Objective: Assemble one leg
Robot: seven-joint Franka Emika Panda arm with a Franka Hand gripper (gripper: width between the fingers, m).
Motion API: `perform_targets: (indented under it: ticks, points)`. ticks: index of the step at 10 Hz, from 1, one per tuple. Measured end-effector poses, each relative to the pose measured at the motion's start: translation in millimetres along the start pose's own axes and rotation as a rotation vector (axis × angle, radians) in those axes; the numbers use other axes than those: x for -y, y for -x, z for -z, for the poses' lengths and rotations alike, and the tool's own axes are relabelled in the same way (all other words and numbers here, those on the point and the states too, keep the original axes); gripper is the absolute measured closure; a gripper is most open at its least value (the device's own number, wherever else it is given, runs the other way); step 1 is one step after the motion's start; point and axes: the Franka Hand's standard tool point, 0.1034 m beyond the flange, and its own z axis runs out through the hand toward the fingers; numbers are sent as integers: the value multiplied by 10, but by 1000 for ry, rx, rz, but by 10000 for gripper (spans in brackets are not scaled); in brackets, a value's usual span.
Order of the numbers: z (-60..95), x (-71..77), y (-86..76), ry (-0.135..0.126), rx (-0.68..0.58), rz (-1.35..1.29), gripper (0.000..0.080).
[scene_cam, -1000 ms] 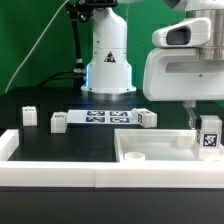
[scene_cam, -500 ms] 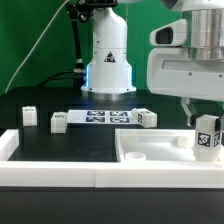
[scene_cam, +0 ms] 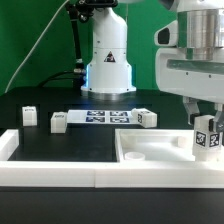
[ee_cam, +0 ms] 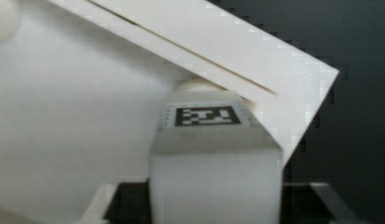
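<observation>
My gripper (scene_cam: pixel 206 128) is shut on a white leg (scene_cam: pixel 208 138) with a black-and-white tag. It holds the leg upright, slightly tilted, at the near corner of the large white tray-like panel (scene_cam: pixel 150 147) on the exterior view's right. In the wrist view the leg (ee_cam: pixel 215 160) fills the middle between my fingertips (ee_cam: pixel 111 195), and the panel's corner (ee_cam: pixel 171 60) lies beyond it. Three more legs lie on the black table: two at the exterior view's left (scene_cam: pixel 30 115) (scene_cam: pixel 58 121) and one by the middle (scene_cam: pixel 147 118).
The marker board (scene_cam: pixel 105 117) lies flat on the table between the loose legs. The robot's white base (scene_cam: pixel 108 60) stands behind it. A white rail (scene_cam: pixel 60 172) runs along the front edge, with a raised end at the exterior view's left.
The hand has turned almost in place with the leg in it. The leg has turned a good deal and stays over the panel's corner.
</observation>
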Motion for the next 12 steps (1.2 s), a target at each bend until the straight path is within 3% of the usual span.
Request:
perform_targets:
  ticks: [1,2,3,6,11,12]
  points:
    - [-2,0,-5,-1,-1,47,225]
    - [-5,0,-4,-1,-1,72,225]
    - [-5,2,3,-1,0,105,163]
    - [-16,16,99,8,-6,503,150]
    - [-28,12,119,10,-4,1011,151]
    - [-27,9,111,20,-12,1131,151]
